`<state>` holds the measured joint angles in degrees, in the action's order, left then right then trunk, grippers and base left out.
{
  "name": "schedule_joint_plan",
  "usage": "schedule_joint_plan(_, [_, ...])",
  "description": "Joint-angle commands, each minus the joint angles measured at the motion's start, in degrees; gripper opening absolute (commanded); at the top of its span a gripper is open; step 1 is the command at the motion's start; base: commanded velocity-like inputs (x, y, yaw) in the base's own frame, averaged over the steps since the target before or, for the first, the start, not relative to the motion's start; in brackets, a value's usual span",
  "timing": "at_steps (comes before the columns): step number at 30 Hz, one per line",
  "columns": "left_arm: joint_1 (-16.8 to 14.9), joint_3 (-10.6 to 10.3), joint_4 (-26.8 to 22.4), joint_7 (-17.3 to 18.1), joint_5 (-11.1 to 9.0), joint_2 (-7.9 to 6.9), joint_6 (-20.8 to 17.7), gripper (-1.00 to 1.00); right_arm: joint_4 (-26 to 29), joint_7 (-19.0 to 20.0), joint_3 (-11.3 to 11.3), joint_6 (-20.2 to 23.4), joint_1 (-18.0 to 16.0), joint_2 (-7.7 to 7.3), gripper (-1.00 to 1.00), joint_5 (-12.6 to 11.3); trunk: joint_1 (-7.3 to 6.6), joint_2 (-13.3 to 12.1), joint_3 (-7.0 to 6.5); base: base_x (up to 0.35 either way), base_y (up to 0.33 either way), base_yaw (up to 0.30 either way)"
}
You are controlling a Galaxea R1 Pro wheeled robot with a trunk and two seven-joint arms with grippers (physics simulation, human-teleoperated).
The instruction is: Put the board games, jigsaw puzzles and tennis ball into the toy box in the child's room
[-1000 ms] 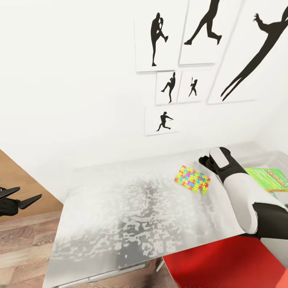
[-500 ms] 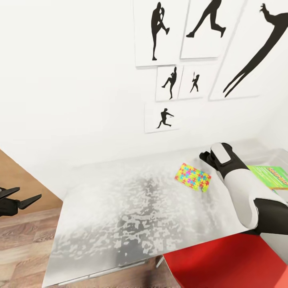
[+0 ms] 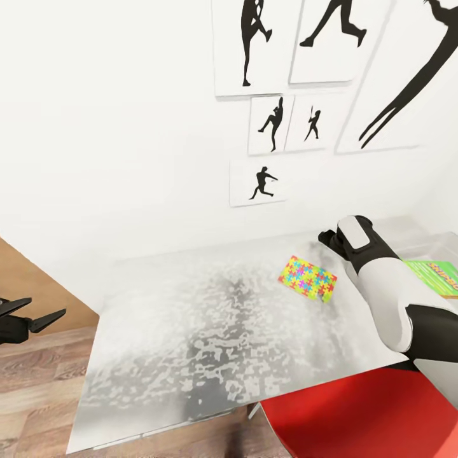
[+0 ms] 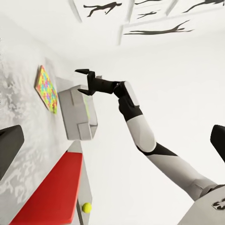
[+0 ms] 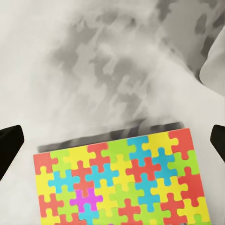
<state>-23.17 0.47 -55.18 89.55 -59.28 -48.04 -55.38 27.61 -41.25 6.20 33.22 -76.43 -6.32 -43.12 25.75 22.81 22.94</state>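
A jigsaw puzzle [image 3: 307, 278] [image 4: 47, 89] [image 5: 122, 180] lies flat on the pale table [image 3: 210, 331]. My right gripper [image 3: 327, 240] [image 4: 86, 82] [image 5: 112, 143] hangs open just above the table, over the puzzle's far edge, with nothing between its fingers. To its right stands the toy box [image 3: 436, 245] [image 4: 77, 112], holding a green-edged board game [image 3: 437, 275]. A small tennis ball [image 4: 86, 207] shows beside the red surface; what it rests on is unclear. My left gripper [image 3: 32, 318] [image 4: 112, 143] is open off the table's left end.
A red chair seat [image 3: 356, 413] [image 4: 51, 192] sits under the table's near right edge. A white wall with black athlete silhouette pictures [image 3: 273, 121] rises behind the table. Wood-plank floor [image 3: 32, 394] lies to the left.
The head view has shifted slightly. My right gripper has moved a little farther toward the wall above the puzzle. The left gripper holds its place.
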Motion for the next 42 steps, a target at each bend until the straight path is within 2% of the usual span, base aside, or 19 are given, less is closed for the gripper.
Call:
schedule_joint_plan(1, [0.0, -0.1, 0.0, 0.2, -0.1, -0.03, -0.6, 1.00, 0.1, -0.5, 0.0, 0.2, -0.1, 0.00, 1.00, -0.4, 0.03, 0.1, 0.20, 0.000, 0.000, 0.000])
schedule_joint_plan(21, [0.0, -0.1, 0.0, 0.2, 0.0, -0.03, -0.6, 1.00, 0.1, -1.1, 0.2, 0.0, -0.1, -0.68, 1.00, -0.4, 0.03, 0.1, 2.09, 0.000, 0.000, 0.000])
schedule_joint_plan(31, [0.0, -0.1, 0.0, 0.2, 0.1, -0.03, -0.6, 1.00, -0.4, -3.1, 1.1, -1.9, 0.0, -0.58, 1.00, -0.5, 0.03, 0.1, 3.04, 0.000, 0.000, 0.000])
schedule_joint_plan(42, [0.0, 0.0, 0.2, 0.2, 0.1, -0.03, -0.6, 1.00, -1.2, -3.4, 1.3, -2.3, 0.0, -0.32, 1.00, -0.5, 0.03, 0.1, 4.08, 0.000, 0.000, 0.000])
